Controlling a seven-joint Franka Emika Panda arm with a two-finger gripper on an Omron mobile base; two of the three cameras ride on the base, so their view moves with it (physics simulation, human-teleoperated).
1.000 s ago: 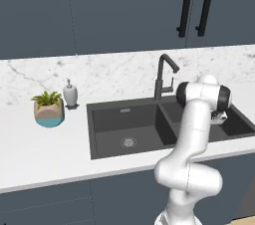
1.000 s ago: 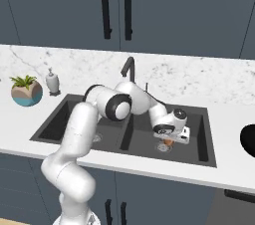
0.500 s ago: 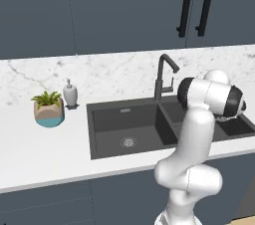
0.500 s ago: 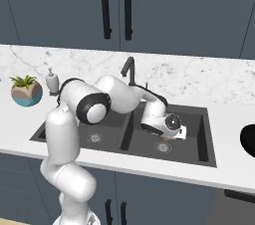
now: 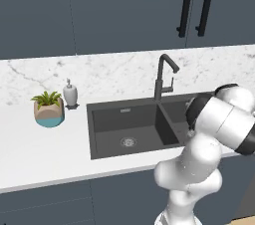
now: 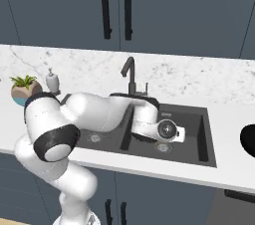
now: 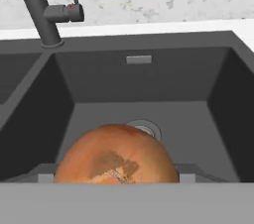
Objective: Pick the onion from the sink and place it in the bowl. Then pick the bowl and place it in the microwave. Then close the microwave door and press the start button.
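The onion (image 7: 116, 156), round and orange-brown, sits large and close between my gripper's (image 7: 116, 174) two fingertips (image 7: 43, 174) in the hand view, and the gripper is closed on it. It hangs above the round drain (image 7: 145, 129) of the right basin of the dark grey sink (image 7: 149, 82). From the right base camera the hand (image 6: 168, 130) hovers low over that same basin (image 6: 199, 134). The black bowl (image 6: 248, 142) shows at the right edge, on the counter beyond the sink. The microwave is out of view.
The dark faucet (image 6: 130, 74) rises behind the divider between the basins, just behind the hand. A potted plant (image 5: 48, 109) and a soap dispenser (image 5: 70, 93) stand on the white counter left of the sink. Upper cabinets hang above the marble backsplash.
The arm has folded and swung over the sink, its elbow moving left in the right base view. The hand has come up from the basin floor with the onion in it.
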